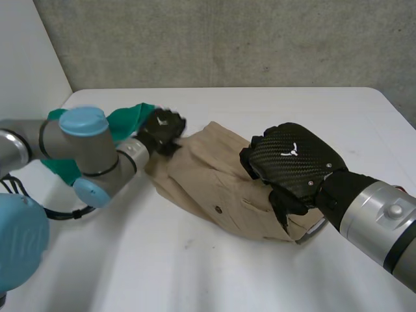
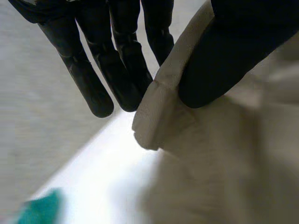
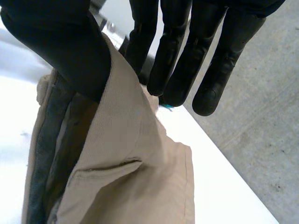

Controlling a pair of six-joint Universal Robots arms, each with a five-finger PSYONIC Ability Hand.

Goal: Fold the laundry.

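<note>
On table (image 1: 195, 273) tan garment (image 1: 214, 188) lies rumpled, left hand (image 1: 162, 130) pinching its far corner, right hand (image 1: 296, 162) pinching its near edge between thumb and fingers; folding looks barely begun, green cloth (image 1: 130, 120) waiting.

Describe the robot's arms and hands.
Both arms are grey-and-silver tubes; the left arm has light-blue joint caps, the right arm a silver wrist cuff. The left hand and right hand are black, each with a small white logo; the right's shell looks woven.
</note>
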